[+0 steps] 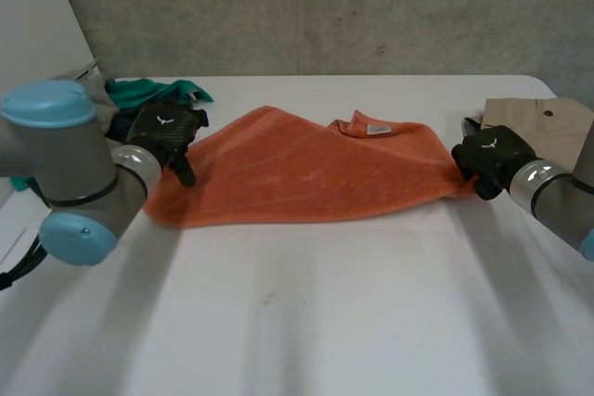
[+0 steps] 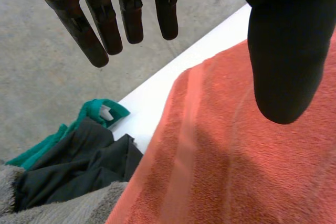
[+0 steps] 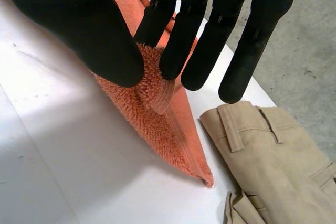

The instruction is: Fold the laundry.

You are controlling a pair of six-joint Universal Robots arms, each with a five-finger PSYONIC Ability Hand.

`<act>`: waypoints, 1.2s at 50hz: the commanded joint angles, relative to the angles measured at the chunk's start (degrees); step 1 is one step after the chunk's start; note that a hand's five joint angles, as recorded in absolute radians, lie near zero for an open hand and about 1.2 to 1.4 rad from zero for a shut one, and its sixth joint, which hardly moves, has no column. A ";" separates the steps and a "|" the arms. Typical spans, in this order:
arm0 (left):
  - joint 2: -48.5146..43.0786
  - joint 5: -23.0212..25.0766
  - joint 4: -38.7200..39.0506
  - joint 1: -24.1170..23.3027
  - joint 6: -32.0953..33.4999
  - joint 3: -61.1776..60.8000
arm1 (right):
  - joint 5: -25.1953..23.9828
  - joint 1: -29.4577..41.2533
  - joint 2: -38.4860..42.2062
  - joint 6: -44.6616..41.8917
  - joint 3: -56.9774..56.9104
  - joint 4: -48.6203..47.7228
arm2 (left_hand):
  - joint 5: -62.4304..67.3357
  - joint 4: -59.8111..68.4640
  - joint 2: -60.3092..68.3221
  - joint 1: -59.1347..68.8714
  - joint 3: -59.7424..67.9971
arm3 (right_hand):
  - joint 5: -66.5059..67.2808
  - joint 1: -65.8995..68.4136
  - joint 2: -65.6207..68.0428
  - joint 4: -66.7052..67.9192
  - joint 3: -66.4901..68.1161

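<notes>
An orange towel (image 1: 306,173) lies spread across the white table (image 1: 297,312), folded once with a small label near its far edge. My left hand (image 1: 167,134) hovers over the towel's left end; in the left wrist view its fingers (image 2: 123,11) are straight and spread above the towel (image 2: 236,156), holding nothing. My right hand (image 1: 489,159) is at the towel's right end. In the right wrist view its thumb (image 3: 89,30) and a finger pinch a bunch of the towel (image 3: 157,103) near the right corner.
A pile of green, black and grey clothes (image 1: 139,95) sits at the far left beside the towel, seen also as the clothes pile (image 2: 68,166). Tan trousers (image 1: 548,122) lie at the far right, close to the towel's corner as tan trousers (image 3: 273,166).
</notes>
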 commanded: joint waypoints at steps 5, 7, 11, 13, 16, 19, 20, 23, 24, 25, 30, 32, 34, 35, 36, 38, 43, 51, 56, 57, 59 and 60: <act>6.50 8.55 -10.87 5.58 10.53 -4.80 | 0.86 -0.55 0.09 0.53 0.13 0.08 | 12.48 12.57 12.80 12.27 12.82 | 13.03 16.31 12.40 11.56 11.99; 6.85 10.13 -10.78 7.35 12.92 -5.60 | 0.86 -0.55 0.17 0.45 0.13 0.08 | 13.00 13.09 13.32 12.79 13.34 | 13.03 16.31 12.40 11.56 11.99; 6.07 13.64 -11.57 10.43 18.89 -6.39 | 0.86 -0.38 0.44 0.36 0.31 0.08 | 15.02 15.11 15.34 14.81 15.36 | 13.03 16.31 12.40 11.56 11.99; 5.10 14.27 -11.92 10.87 20.40 -6.13 | 0.86 -0.29 0.44 0.27 0.40 -0.01 | 15.52 15.61 15.84 15.31 15.86 | 13.03 16.31 12.40 11.56 11.99; 2.56 14.71 -12.01 11.40 22.33 -5.34 | 0.86 -0.11 0.35 0.27 0.75 -0.01 | 19.22 19.31 19.54 19.01 19.56 | 13.03 16.31 12.40 11.56 11.99; 0.36 14.71 -12.10 11.31 22.86 -4.20 | 0.86 -0.02 0.44 0.27 1.10 -0.28 | 19.73 19.82 20.05 19.52 20.07 | 13.03 16.31 12.40 11.56 11.99; -0.60 14.80 -11.93 11.14 22.86 -3.67 | 0.86 0.06 0.35 0.18 1.19 -0.28 | 19.73 19.82 20.05 19.52 20.07 | 13.03 16.31 12.40 11.56 11.99; -2.19 14.62 -11.75 10.61 22.86 -2.80 | 0.86 0.24 0.52 0.09 1.36 -0.28 | 19.23 19.32 19.55 19.02 19.57 | 13.03 16.31 12.40 11.56 11.99; -2.54 14.54 -11.58 10.52 23.04 -2.53 | 0.86 0.24 0.44 0.09 1.36 -0.28 | 19.40 19.48 19.71 19.18 19.73 | 13.03 16.31 12.40 11.56 11.99; -2.90 14.45 -11.31 10.44 23.04 -2.27 | 0.95 0.24 0.52 0.01 1.45 -0.28 | 19.40 19.49 19.71 19.18 19.73 | 13.03 16.31 12.40 11.56 11.99; -4.39 13.13 -10.52 10.17 23.04 -0.95 | 0.86 0.59 0.53 -0.17 1.71 -0.28 | 19.57 19.65 19.88 19.35 19.90 | 13.03 16.31 12.40 11.56 11.99; -5.01 12.51 -10.52 10.00 23.04 -0.51 | 0.86 0.68 0.53 -0.26 1.80 -0.28 | 19.40 19.49 19.72 19.18 19.73 | 13.03 16.31 12.40 11.56 11.99; -5.27 12.25 -10.52 9.91 23.13 -0.33 | 0.86 0.68 0.53 -0.26 1.80 -0.28 | 19.06 19.15 19.38 18.85 19.40 | 13.03 16.31 12.40 11.56 11.99; -5.71 12.08 -10.35 9.82 23.21 -0.07 | 0.86 0.68 0.53 -0.26 1.80 -0.36 | 18.73 18.82 19.05 18.51 19.06 | 13.03 16.31 12.40 11.56 11.99; -5.89 11.99 -10.34 9.82 23.22 0.11 | 0.86 0.68 0.53 -0.26 1.80 -0.36 | 18.39 18.48 18.71 18.18 18.73 | 13.03 16.31 12.40 11.56 11.99; -6.33 11.81 -10.43 9.73 23.39 0.28 | 0.86 0.68 0.53 -0.26 1.89 -0.36 | 17.89 17.98 18.20 17.67 18.22 | 13.03 16.31 12.40 11.56 11.99; -7.55 11.28 -10.52 9.47 24.35 1.16 | 0.86 0.59 0.53 -0.26 1.80 -0.36 | 16.03 16.12 16.35 15.82 16.37 | 13.03 16.31 12.40 11.56 11.99; -8.70 11.11 -11.05 8.59 24.88 2.04 | 0.86 0.50 0.53 -0.26 1.80 -0.36 | 25.57 25.66 25.89 25.36 25.91 | 13.03 16.31 12.40 11.56 11.99; -9.75 10.58 -11.14 7.45 24.88 3.01 | 1.12 0.42 0.61 -0.26 1.80 -0.45 | 58.85 58.94 59.17 58.64 59.19 | 13.03 16.31 12.40 11.56 11.99; -9.84 10.41 -11.31 7.27 24.88 3.18 | 1.21 0.33 0.61 -0.26 1.80 -0.54 | 58.91 59.00 59.23 58.69 59.24 | 13.03 16.31 12.40 11.56 11.99; -9.58 9.18 -12.19 6.92 24.62 3.98 | 1.65 0.15 0.44 -0.17 1.80 -0.63 | 58.91 59.00 59.23 58.70 59.24 | 13.03 16.31 12.40 11.56 11.99; -9.32 8.82 -12.54 6.83 24.45 4.15 | 1.83 0.07 0.35 0.00 1.72 -0.54 | 58.91 59.00 59.23 58.70 59.24 | 13.03 16.31 12.40 11.56 11.99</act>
